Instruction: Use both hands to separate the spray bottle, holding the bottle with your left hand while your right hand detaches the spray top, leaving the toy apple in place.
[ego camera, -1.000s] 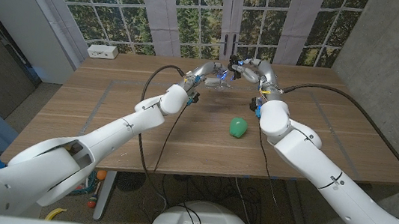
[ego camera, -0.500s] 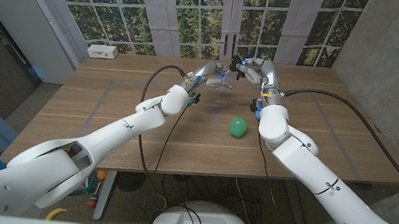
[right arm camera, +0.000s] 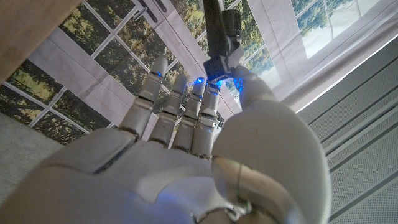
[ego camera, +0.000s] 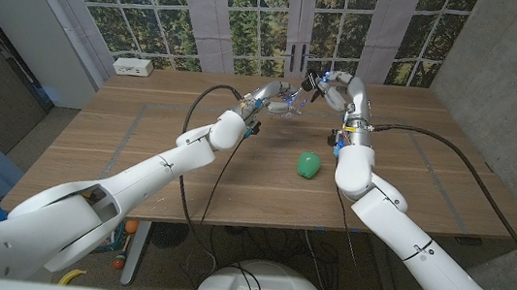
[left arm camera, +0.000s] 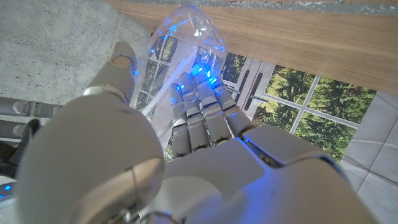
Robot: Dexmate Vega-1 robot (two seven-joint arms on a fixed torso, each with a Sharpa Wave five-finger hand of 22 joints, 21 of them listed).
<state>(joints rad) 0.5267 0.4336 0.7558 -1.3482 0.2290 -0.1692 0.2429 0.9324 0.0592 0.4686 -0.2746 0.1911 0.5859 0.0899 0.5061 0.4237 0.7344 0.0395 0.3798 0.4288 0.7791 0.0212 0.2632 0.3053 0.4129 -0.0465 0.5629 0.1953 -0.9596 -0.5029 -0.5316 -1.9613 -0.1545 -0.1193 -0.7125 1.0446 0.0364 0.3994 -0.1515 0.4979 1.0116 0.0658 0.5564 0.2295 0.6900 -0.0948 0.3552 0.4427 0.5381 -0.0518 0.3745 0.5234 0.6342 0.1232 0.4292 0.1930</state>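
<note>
Clear bottle (left arm camera: 189, 46) held above the far middle of the table (ego camera: 121, 149), gripped in the left hand (ego camera: 278, 99), fingers (left arm camera: 202, 115) curled round it. Black spray top (right arm camera: 222, 37) pinched by the right hand (ego camera: 329, 87) just beside, raised, its tube still in the bottle. Both arms reach far forward. Green toy apple (ego camera: 308, 164) sits nearer, between the forearms. No readable labels.

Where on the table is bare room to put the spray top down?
Bare wood lies right of the green toy apple toward the table's right edge, and widely on its left half, in front of the white box. The far middle is crowded: left hand holding the bottle, right hand holding the spray top.
</note>
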